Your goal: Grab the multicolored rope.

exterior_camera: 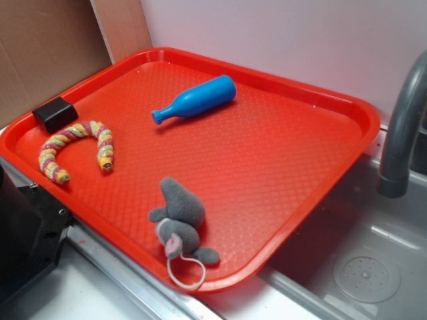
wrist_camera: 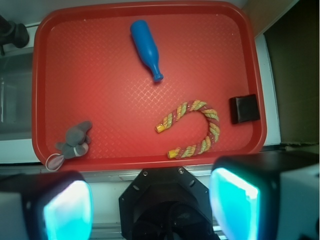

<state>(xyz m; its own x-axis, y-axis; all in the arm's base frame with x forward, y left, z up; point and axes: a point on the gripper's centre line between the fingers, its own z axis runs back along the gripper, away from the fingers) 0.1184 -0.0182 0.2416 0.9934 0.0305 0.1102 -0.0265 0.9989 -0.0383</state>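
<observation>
Gripper [wrist_camera: 150,200], nearest the wrist camera: jaws spread wide, empty, high above the tray [wrist_camera: 45,65]. Rope [wrist_camera: 192,129]: horseshoe near one tray corner, just beside a black block [wrist_camera: 244,109]. Risk: a finger landing on block or rim, spoiling the grasp. Open room toward tray centre; bottle [wrist_camera: 146,47] and mouse [wrist_camera: 76,141] well apart.

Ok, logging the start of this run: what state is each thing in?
multicolored rope: horseshoe-bent, lying free on tray
blue bottle: on its side
plush mouse: lying at tray edge
black block: resting against tray rim
red tray: flat
tool: open, empty
</observation>
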